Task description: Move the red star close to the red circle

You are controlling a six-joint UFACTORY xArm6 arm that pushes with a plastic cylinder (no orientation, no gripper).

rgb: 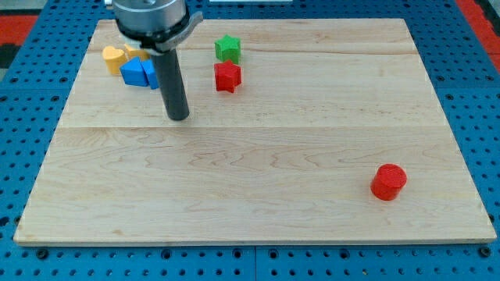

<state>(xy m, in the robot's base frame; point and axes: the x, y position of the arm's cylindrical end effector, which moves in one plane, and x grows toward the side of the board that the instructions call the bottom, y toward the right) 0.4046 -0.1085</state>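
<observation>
The red star point(227, 76) lies on the wooden board near the view's top, left of centre, just below the green star point(228, 48). The red circle point(388, 182) sits far off at the view's lower right. My tip point(179, 117) rests on the board to the left of and a little below the red star, with a gap between them. The dark rod rises from the tip toward the view's top.
A blue block point(139, 72) and a yellow heart point(114, 58) sit at the view's upper left, partly behind the rod. The wooden board point(250, 203) lies on a blue pegboard surface point(16, 156).
</observation>
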